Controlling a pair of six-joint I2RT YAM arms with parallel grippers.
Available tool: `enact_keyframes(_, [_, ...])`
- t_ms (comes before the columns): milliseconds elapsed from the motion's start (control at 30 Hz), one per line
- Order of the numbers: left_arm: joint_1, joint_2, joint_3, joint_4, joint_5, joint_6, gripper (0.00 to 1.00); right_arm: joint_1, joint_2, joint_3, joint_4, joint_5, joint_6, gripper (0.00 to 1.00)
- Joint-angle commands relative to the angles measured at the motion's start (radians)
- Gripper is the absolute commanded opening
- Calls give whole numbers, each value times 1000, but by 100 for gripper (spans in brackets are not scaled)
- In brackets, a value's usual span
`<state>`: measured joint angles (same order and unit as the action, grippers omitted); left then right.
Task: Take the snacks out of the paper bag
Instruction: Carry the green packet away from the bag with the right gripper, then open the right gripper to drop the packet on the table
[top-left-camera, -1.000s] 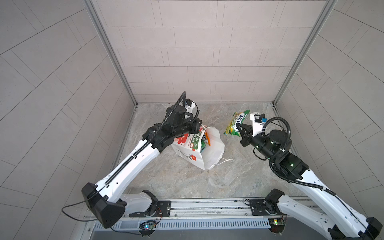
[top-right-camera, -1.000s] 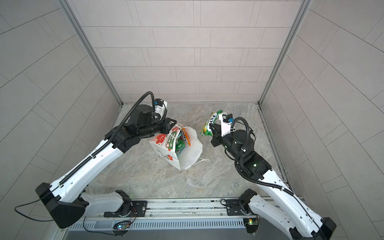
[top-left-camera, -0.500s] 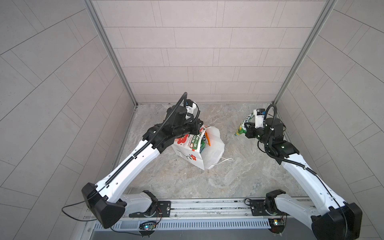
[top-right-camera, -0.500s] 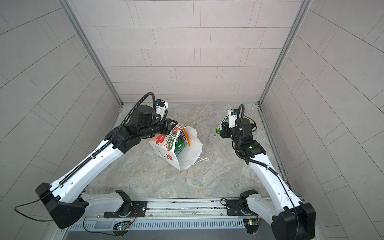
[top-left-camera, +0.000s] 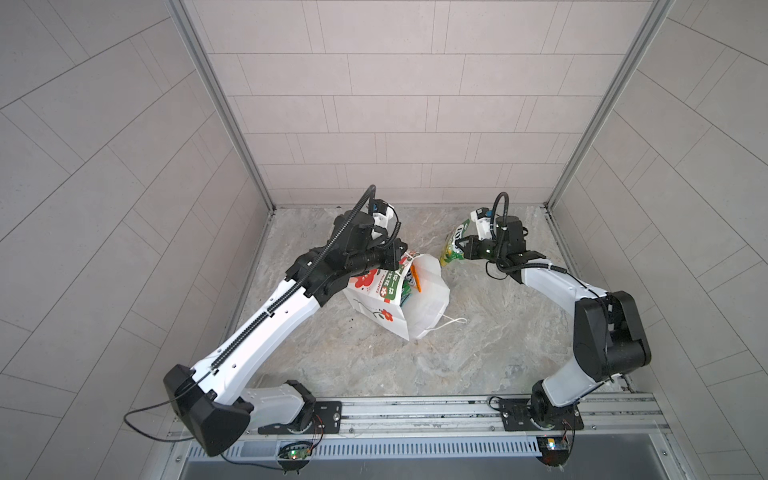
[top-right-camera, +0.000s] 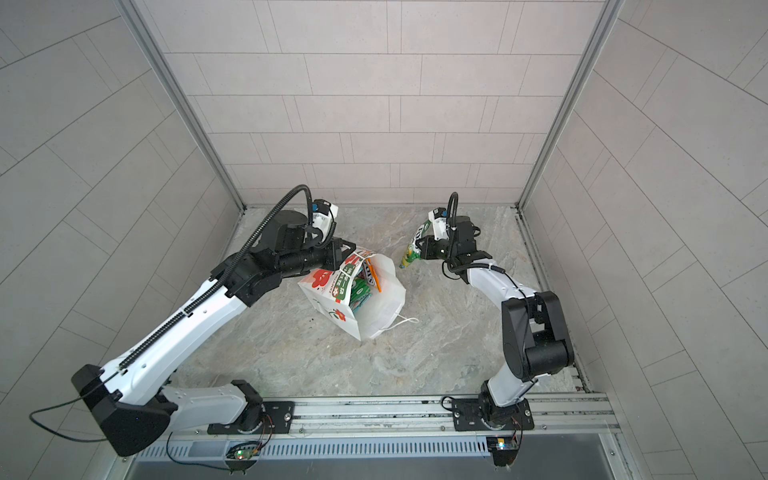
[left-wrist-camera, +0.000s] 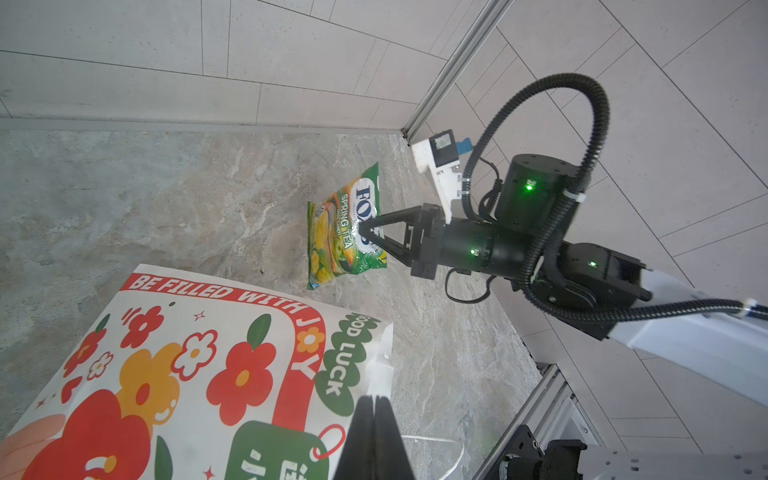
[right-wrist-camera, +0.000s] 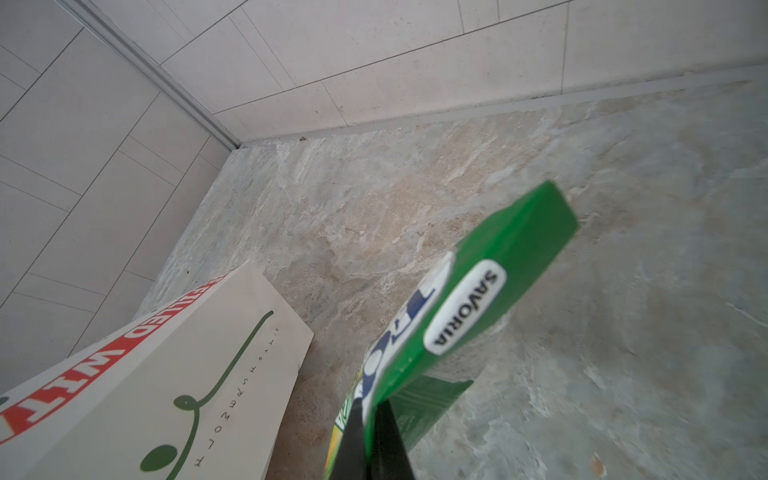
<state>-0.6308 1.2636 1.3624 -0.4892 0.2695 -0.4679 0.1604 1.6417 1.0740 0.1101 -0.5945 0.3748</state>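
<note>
Bag pinned at its rim, one pouch out in the right jaws.

The paper bag (top-left-camera: 384, 305) leans on the marble table (top-left-camera: 478, 340) with its mouth open. The left gripper (left-wrist-camera: 374, 400) has its jaws pressed together on the bag's upper rim. Well apart from them, the right gripper (left-wrist-camera: 365, 230) pinches a green-yellow pouch (left-wrist-camera: 332, 253) at its upper half. The pouch hangs below those jaws, outside the bag. Other pouches (top-right-camera: 360, 289) show inside the bag's mouth, just below the left jaws.
</note>
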Motion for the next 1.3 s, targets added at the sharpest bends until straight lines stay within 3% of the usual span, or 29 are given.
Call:
enact_keyframes(0, [-3,-28,-11,-14,6,29,0,-11,44,54,64,-83,1,0])
enact_keyframes(400, [-2,-30,-13,-32,-7,29,0,-92,212,108,-30,-124,-76,0])
enact_keyframes(733, [-4,-30,-10,-32,4,31,0,-105,223,108,-103,-18,-126,0])
enact_keyframes(1067, [-4,-28,-1,-36,14,35,0,-105,195,110,-145,120,-134,36])
enact_keyframes(1267, [-4,-29,0,-37,16,36,0,-105,65,27,-127,254,-128,56])
